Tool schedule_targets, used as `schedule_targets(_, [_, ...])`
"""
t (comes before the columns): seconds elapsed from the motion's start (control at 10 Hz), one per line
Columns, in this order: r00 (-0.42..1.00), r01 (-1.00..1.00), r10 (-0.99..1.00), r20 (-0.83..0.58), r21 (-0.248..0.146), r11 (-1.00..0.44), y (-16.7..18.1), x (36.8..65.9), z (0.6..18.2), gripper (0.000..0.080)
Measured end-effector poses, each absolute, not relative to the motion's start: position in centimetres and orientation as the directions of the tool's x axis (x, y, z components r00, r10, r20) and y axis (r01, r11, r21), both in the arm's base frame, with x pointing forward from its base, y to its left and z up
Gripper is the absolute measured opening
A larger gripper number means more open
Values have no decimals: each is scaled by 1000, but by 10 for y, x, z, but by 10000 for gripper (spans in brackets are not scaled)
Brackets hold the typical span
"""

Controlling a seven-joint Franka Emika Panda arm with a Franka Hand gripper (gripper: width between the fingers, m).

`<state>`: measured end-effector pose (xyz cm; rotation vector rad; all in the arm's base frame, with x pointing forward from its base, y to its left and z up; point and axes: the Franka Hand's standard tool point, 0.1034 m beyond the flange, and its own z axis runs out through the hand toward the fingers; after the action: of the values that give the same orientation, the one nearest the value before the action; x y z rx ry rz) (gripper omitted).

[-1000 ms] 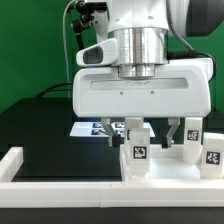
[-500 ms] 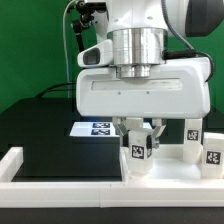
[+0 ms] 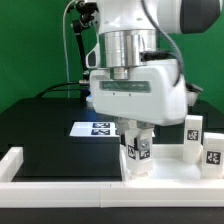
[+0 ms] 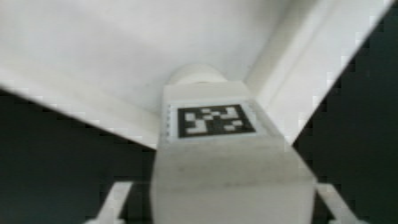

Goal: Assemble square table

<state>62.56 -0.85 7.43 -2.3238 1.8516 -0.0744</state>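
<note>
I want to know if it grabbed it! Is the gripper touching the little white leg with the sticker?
Touching. In the exterior view the gripper has its fingers pressed against both sides of the leg, with no gap. The wrist view shows the same leg between the fingertips.

A glossy white Panda arm [image 3: 135, 20] ends in a ribbed silver-grey cylindrical wrist flange [image 3: 127, 52] above a broad, rounded white gripper body [image 3: 140, 95]. Two short light grey fingers [image 3: 128, 132] hang beneath it. Black cables [image 3: 74, 40] run behind the arm, against the green backdrop
</note>
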Motion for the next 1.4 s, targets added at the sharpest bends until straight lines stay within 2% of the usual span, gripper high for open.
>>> schedule_targets(0.2, [40, -990, -991, -127, -142, -22, -8, 623, 74, 291])
schedule_targets(0.4, [-20, -991, -991, -135, -132, 38, -9, 623, 74, 291])
schedule_targets(0.5, [15, -991, -991, -130, -135, 3, -9, 622, 73, 387])
schedule_targets(0.6, [15, -991, -991, -130, -134, 2, -8, 622, 73, 524])
schedule_targets(0.7, [178, -976, -980, -93, -144, -164, -5, 622, 73, 611])
schedule_targets(0.8, [393, -912, -918, -52, -153, -381, -3, 622, 73, 611])
schedule_targets(0.9, [589, -803, -807, -30, -130, -581, 1, 618, 73, 643])
schedule_targets(1.3, [759, -645, -652, 11, -129, -753, -3, 620, 72, 649])
schedule_targets(1.4, [876, -476, -481, 40, -104, -874, -4, 621, 74, 649])
